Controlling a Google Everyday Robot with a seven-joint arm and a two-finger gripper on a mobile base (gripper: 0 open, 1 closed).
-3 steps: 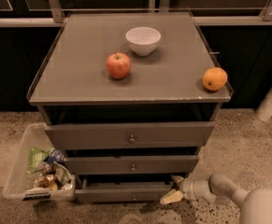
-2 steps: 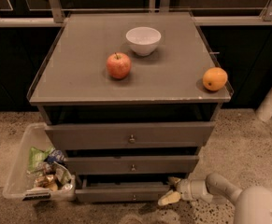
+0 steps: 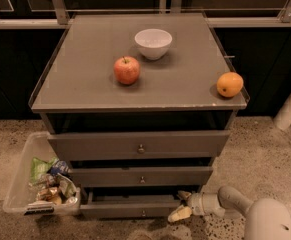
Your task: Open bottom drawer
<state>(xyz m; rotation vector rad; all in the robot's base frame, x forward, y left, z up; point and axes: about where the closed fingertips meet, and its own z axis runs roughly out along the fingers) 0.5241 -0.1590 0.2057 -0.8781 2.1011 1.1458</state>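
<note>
Bin of snack packs sits on the floor left of the cabinet. Bottom drawer is the lowest of 3, front sticking out slightly, knob at centre. Gripper is at the drawer's right end, well right of the knob, jaws spread and gripping nothing. Versus 1 s ago: gripper has edged slightly left, drawer front looks unmoved.
</note>
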